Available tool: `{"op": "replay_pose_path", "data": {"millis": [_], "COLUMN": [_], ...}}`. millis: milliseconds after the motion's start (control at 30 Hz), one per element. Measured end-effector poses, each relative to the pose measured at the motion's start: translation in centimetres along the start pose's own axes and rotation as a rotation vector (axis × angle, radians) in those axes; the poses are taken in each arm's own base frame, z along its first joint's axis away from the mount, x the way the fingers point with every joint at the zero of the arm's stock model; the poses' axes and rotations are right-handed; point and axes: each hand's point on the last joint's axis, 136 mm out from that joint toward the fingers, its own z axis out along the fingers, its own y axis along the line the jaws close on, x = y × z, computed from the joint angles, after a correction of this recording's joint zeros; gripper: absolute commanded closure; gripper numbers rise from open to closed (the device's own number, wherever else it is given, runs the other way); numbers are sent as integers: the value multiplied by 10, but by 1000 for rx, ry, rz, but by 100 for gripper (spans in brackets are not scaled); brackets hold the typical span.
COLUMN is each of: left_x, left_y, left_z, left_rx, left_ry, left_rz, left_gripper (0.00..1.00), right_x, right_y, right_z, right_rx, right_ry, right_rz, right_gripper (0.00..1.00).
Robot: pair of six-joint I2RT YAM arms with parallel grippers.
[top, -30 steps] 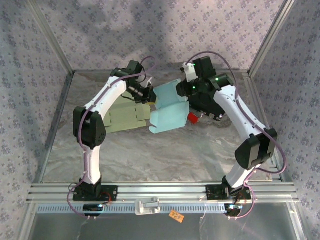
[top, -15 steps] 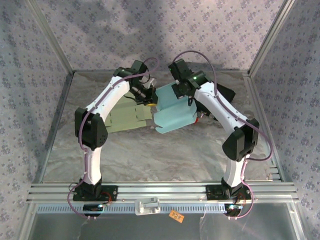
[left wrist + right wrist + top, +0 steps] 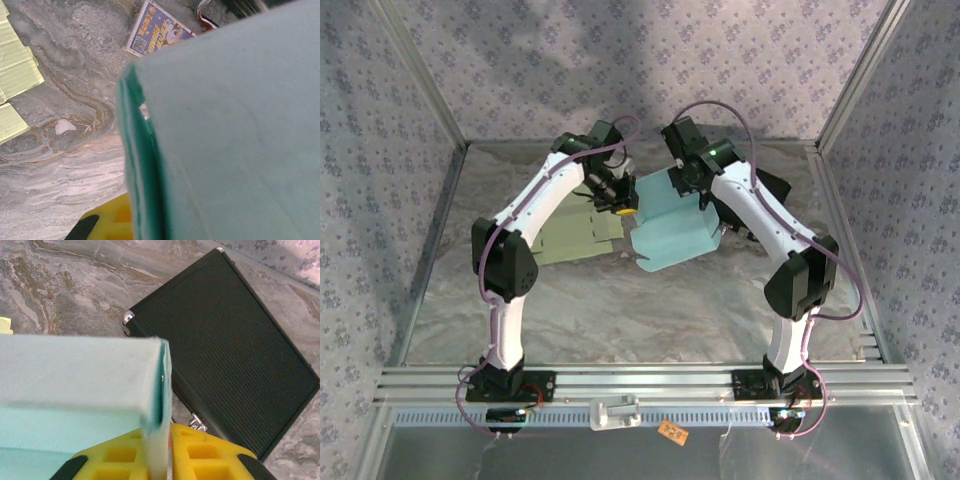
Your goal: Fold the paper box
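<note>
The teal paper box [image 3: 670, 228] was held partly folded above the marbled surface [image 3: 620, 310], toward the far middle and between the two arms. Its broad flat panel faced up, and raised walls stood along its far and left sides.

The left end effector [image 3: 625, 207] met the box at its left edge. In the left wrist view the teal panel [image 3: 235, 130] was very close to the lens. One yellow finger [image 3: 112, 222] lay just beside the darker folded edge and the other was hidden behind the paper. The jaws were drawn together, clamped on that left wall.

The right end effector [image 3: 698, 192] came down on the far right corner of the box. In the right wrist view an upright teal wall [image 3: 157, 440] ran straight down between the two yellow fingers [image 3: 210, 457], which stood slightly open on either side of the paper.

A black case [image 3: 225, 335] lay flat on the surface just right of the box, beyond the right end effector. A pale green sheet [image 3: 570, 235] of flat card lay to the left of the box, under the left arm. A small printed card [image 3: 157, 30] lay on the surface past the box's edge, in the left wrist view.
</note>
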Motion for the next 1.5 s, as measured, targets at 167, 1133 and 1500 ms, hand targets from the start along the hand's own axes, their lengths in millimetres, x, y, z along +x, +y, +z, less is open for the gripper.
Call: {"op": "replay_pose_path", "data": {"millis": [167,1133,1500], "left_x": [-1,6,5], "left_y": [-5,-4,-7], "left_z": [-7,-12,-14], "left_rx": [5,-32,-27], "left_ry": [-11,3,-4], "left_rz": [6,-16,-11], "left_gripper": [100,100,100], "right_x": [-5,9,13], "right_y": [-2,3,1], "right_z": [2,1,0], "right_rx": [6,73,87], "right_ry": [2,75,86], "right_rz": [3,-5,14], "right_gripper": [88,77,100]}}
